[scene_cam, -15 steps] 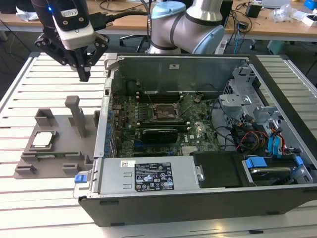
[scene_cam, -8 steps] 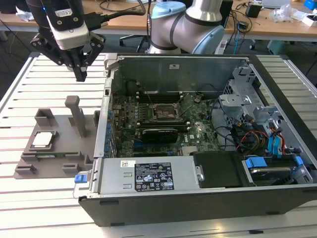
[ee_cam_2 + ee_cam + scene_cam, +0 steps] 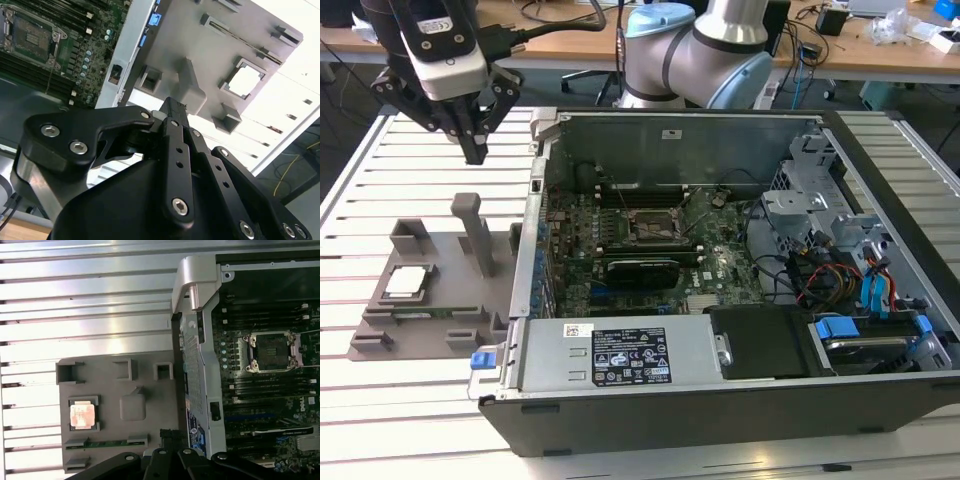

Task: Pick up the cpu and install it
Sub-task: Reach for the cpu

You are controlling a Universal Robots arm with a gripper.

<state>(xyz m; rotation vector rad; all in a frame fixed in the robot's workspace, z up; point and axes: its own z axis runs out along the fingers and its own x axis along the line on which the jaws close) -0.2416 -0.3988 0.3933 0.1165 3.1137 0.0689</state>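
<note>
Hand (image 3: 475, 150) hangs over the bench (image 3: 360, 190), fingers pinched together with nothing in them (looks empty to me). The cpu (image 3: 405, 283) lies flat in its pocket on the grey holder plate (image 3: 450, 285), well below the hand and a bit toward the exterior view's left, outside the open PC case (image 3: 740, 400).

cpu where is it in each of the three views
Exterior view: cpu in a recess of the grey holder plate, at the exterior view's left.
Second wrist view: cpu in that recess.
First wrist view: cpu in that recess.
Shared landmark: the plate's tall post, between cpu and computer case.
</note>
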